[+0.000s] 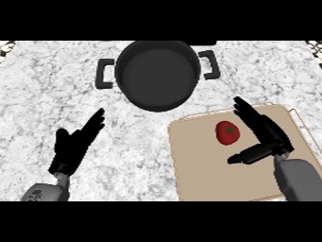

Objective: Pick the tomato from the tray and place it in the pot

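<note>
Black right robot hand [264, 131] open beside tomato [227, 133]

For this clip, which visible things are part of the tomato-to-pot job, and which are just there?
Part of the job:
tomato, lying on the tray
tray
pot
right hand, open over the tray beside the tomato

Just there:
left hand, open above the counter
counter

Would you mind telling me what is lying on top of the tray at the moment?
A red tomato lies on the tray, left of the open right hand, which hovers over it. The hand and forearm hide the tray surface beneath them, so anything there cannot be seen.
</note>
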Motion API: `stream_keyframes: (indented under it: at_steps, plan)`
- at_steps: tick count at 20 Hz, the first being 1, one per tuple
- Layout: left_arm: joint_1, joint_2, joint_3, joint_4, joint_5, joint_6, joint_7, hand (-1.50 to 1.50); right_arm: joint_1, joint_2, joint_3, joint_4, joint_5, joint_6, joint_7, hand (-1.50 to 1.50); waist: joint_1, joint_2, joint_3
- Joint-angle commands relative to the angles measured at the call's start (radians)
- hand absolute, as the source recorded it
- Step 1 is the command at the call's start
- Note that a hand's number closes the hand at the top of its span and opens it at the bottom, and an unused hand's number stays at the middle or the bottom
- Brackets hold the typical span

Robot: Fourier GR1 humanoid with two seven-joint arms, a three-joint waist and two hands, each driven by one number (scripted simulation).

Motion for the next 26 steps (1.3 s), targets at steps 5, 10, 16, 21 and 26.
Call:
stream_keyframes:
  at_steps: [5,10,16,21,26]
  plan:
    - [0.009,-0.032,0.025,-0.049,0.012,-0.011,0.040,0.00,-0.100,0.067,-0.039,0.231,0.014,0.005,-0.108,-1.50,0.004,0.001,0.001]
    - [-0.025,0.013,0.040,-0.015,0.000,-0.050,0.029,0.00,-0.068,0.077,0.062,0.296,0.184,-0.054,-0.310,1.50,0.009,0.003,0.001]
    - [-0.034,-0.020,0.024,-0.007,-0.010,-0.036,0.031,0.00,-0.080,0.114,0.005,0.376,0.123,-0.034,-0.390,1.50,0.012,0.005,0.002]
    - [-0.080,-0.015,0.032,0.017,-0.001,-0.054,0.041,0.00,-0.273,-0.022,-0.033,0.471,0.092,0.153,-0.384,1.50,0.047,0.020,0.004]
    - [-0.079,-0.026,-0.006,-0.013,-0.024,-0.058,0.030,0.00,-0.369,-0.204,-0.048,0.556,0.112,0.336,-0.510,1.50,0.098,0.041,0.010]
